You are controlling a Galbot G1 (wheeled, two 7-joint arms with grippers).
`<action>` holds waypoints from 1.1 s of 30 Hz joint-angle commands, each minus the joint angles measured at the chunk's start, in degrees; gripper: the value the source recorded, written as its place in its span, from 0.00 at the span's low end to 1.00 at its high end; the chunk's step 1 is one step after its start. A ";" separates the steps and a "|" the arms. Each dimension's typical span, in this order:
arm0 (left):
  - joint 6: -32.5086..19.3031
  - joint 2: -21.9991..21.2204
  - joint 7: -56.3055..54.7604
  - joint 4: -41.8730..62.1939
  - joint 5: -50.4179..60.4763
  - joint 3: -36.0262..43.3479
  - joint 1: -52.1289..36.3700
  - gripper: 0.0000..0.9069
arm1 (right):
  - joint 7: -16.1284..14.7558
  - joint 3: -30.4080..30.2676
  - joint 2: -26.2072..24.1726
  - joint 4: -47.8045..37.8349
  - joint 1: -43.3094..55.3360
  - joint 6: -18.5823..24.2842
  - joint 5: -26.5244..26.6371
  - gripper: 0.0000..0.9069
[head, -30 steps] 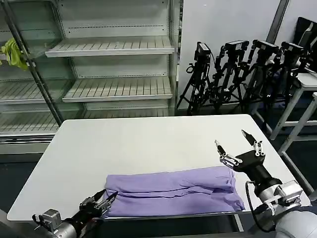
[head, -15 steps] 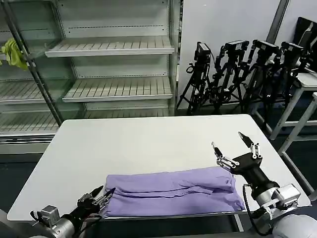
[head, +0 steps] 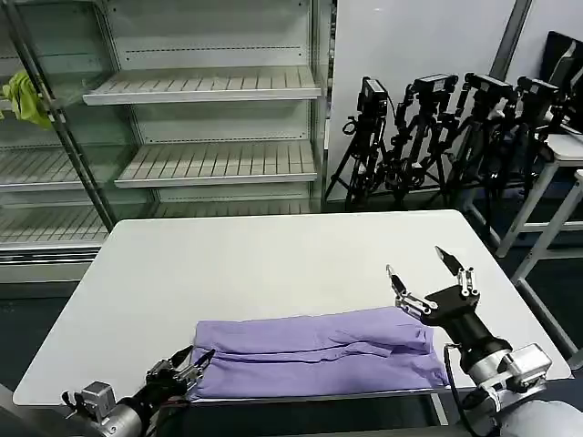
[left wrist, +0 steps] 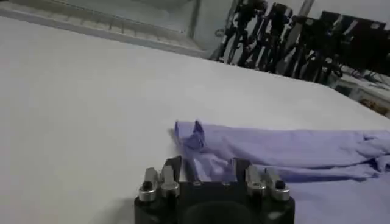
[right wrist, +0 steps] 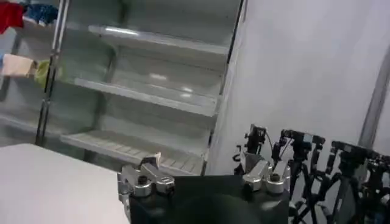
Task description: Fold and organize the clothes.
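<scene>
The clothes are one lavender T-shirt (head: 319,350), folded into a long flat band along the front edge of the white table (head: 255,264). My left gripper (head: 194,362) sits low at the band's left end with its fingers apart, just off the cloth. In the left wrist view the shirt (left wrist: 292,149) stretches away in front of the left gripper (left wrist: 207,164), its bunched corner closest. My right gripper (head: 417,266) is raised above the shirt's right end, open and empty. In the right wrist view the right gripper (right wrist: 201,161) faces the shelves.
Empty metal shelving (head: 209,118) stands behind the table, with a yellow-green cloth (head: 25,98) hanging at its far left. A row of black camera tripods (head: 437,137) stands at the back right. The table's far half is bare white surface.
My right gripper has drifted slightly down and toward the front, staying open. The left gripper has shifted a little at the shirt's left end. The shirt lies as before.
</scene>
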 commanded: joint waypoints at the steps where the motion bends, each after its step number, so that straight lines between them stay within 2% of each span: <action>1: -0.12 -0.86 0.09 -0.21 0.33 0.09 -0.21 0.68 | -0.11 -0.08 0.36 0.15 -0.64 0.11 -0.59 1.00; 8: -0.05 -1.47 0.06 -0.13 0.32 0.29 -1.13 0.67 | -0.15 -0.13 0.92 0.29 -1.12 0.21 -1.15 1.00; 9: -0.04 -1.59 0.05 -0.04 0.34 0.39 -1.26 0.57 | -0.19 -0.09 0.96 0.37 -1.30 0.22 -1.21 1.00; 13: -0.04 -1.89 0.16 0.18 0.54 0.75 -1.30 0.38 | -0.20 0.09 0.98 0.59 -1.72 0.29 -1.25 1.00; 20: -0.06 -1.84 0.50 0.29 1.05 0.68 -1.11 0.31 | -0.18 0.00 1.30 0.79 -1.96 0.38 -1.31 1.00; 29: -0.48 -2.51 0.64 0.42 1.23 0.76 -1.14 0.14 | -0.32 0.04 1.68 0.67 -3.05 1.05 -2.44 1.00; 33: -0.82 -2.91 0.80 0.43 1.43 0.92 -1.14 0.12 | -0.35 0.10 1.92 0.85 -3.50 1.20 -2.81 1.00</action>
